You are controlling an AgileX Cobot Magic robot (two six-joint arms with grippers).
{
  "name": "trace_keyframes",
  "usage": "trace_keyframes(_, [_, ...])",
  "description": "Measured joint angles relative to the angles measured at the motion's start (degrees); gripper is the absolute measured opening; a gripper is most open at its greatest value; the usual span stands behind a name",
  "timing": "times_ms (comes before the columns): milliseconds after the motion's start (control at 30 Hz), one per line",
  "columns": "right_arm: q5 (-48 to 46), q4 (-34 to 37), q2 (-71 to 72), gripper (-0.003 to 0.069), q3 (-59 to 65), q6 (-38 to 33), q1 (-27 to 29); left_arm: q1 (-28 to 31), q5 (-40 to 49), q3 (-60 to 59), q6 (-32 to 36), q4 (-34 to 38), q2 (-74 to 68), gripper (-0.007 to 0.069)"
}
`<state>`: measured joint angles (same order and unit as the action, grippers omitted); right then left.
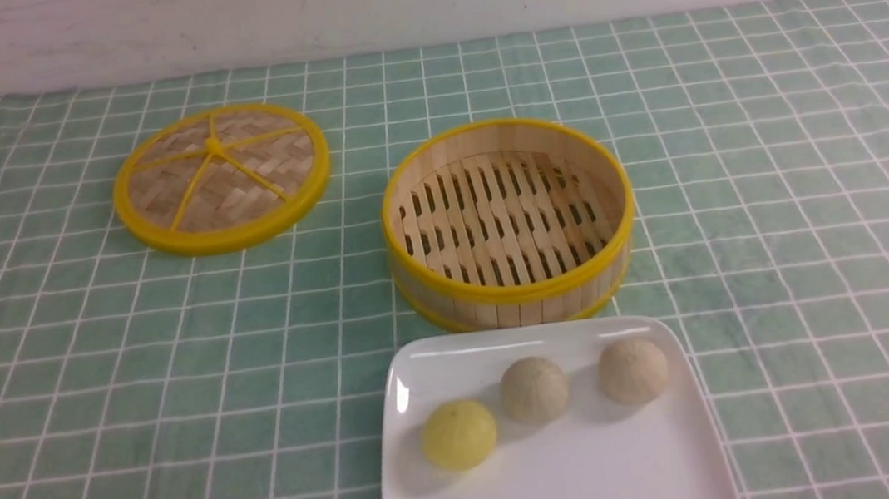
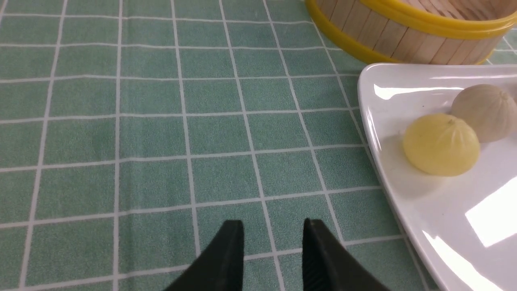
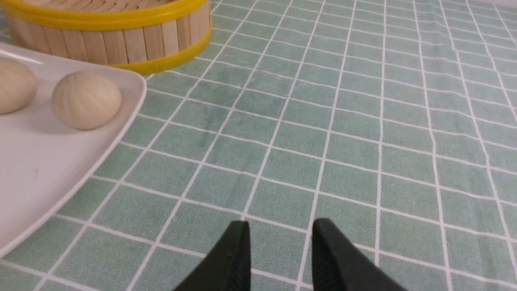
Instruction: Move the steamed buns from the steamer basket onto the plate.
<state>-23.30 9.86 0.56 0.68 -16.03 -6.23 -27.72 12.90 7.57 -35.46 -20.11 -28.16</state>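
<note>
Three steamed buns [image 1: 545, 401] sit in a row on the white plate [image 1: 555, 488] at the lower centre of the frame, the yellow one leftmost. Just above it stands the steamer basket [image 1: 507, 221], nothing inside. Its woven lid [image 1: 221, 177] lies at upper left on the green checked surface [image 1: 805, 183]. The left hand [image 2: 273, 236] and right hand [image 3: 280, 238] each hover with fingers spread, gripping nothing.

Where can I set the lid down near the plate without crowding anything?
Bare cloth lies left of the plate, below the lid, and right of plate and basket. Crowded: the basket nearly touches the plate's far edge.
</note>
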Motion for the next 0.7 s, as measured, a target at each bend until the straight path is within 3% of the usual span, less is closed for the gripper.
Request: trace_keyframes(700, [-0.1, -3.9, 0.0, 0.0244, 0.0, 4.2, 2.5, 0.0, 0.1, 0.0, 0.0, 0.0, 0.0, 0.0240])
